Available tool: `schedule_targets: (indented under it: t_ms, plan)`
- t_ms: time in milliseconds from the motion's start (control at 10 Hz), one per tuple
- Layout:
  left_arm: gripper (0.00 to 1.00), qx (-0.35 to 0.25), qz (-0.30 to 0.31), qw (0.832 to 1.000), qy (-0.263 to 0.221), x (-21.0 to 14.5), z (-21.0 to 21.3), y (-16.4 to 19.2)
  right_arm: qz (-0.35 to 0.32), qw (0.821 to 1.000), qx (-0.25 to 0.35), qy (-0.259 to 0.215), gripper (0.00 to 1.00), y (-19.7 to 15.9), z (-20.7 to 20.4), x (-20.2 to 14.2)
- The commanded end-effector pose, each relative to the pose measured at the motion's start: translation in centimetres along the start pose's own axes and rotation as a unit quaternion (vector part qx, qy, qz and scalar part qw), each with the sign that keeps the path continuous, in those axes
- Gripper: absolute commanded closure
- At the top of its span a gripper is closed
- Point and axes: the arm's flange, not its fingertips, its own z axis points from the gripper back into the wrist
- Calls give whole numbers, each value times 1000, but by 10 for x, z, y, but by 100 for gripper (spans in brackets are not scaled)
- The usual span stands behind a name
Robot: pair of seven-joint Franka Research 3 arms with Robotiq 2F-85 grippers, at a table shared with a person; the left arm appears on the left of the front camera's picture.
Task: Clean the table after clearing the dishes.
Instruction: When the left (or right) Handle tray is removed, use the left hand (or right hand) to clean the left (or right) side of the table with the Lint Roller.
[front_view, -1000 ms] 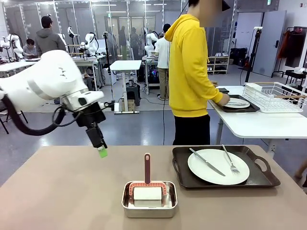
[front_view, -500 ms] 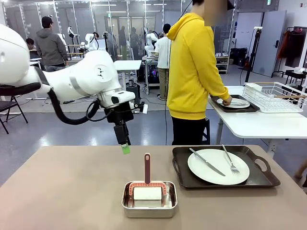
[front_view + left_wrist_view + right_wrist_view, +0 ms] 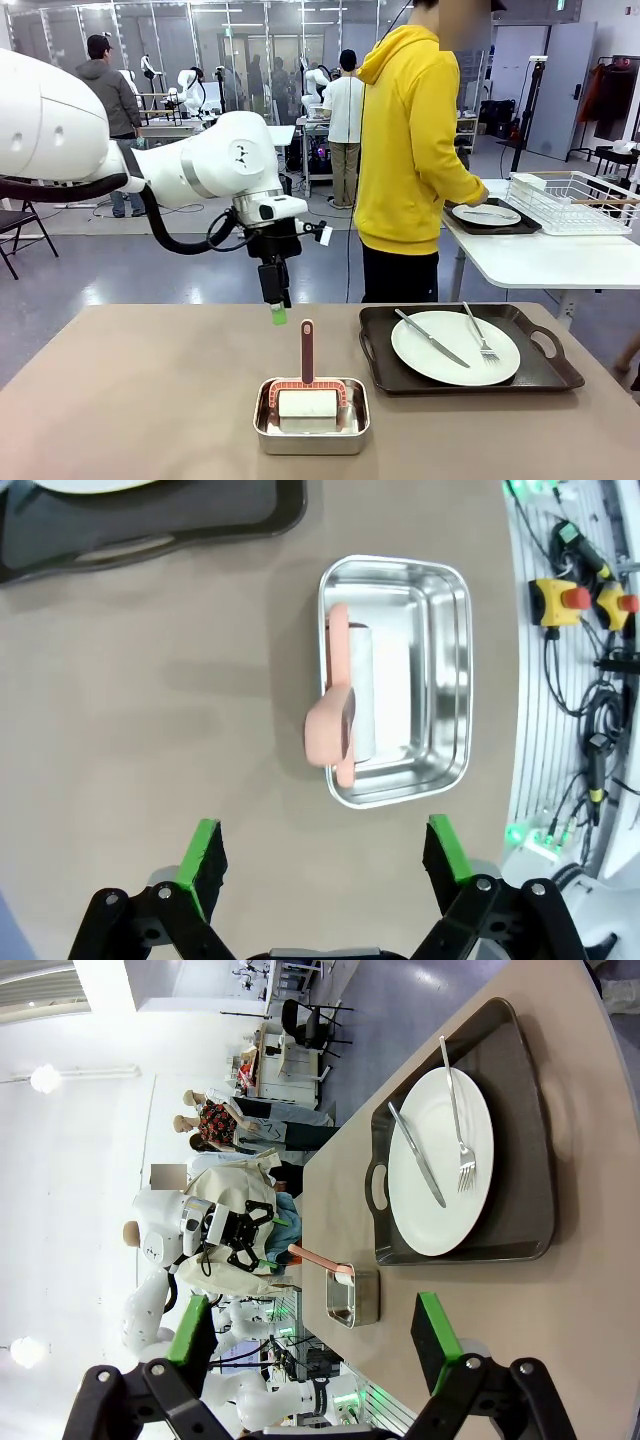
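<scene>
The left tool (image 3: pixel 278 315), fingers spread and empty, hangs over the tabletop (image 3: pixel 130 400) near the far side of the steel pan (image 3: pixel 311 416). Well to its right, the white plate (image 3: pixel 455 347) with knife (image 3: pixel 432 338) and fork (image 3: pixel 481 335) lies on its dark tray (image 3: pixel 545 375). The right tool (image 3: pixel 312 1305) is spread too.
</scene>
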Motion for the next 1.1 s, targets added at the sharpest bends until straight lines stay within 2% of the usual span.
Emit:
schedule_targets:
  t_ms: [0, 400, 1000]
  plan:
    - [0, 5, -1, 1000, 21, 18, -1, -1, 3, 1000, -3, 2, 0, 3, 2, -2]
    - [0, -1, -11, 999, 49, 43, -28, -10, 3, 1000, -3, 2, 0, 3, 2, -2]
    - [0, -13, -16, 997, 72, 49, -55, -17, 3, 1000, -3, 2, 0, 3, 2, -2]
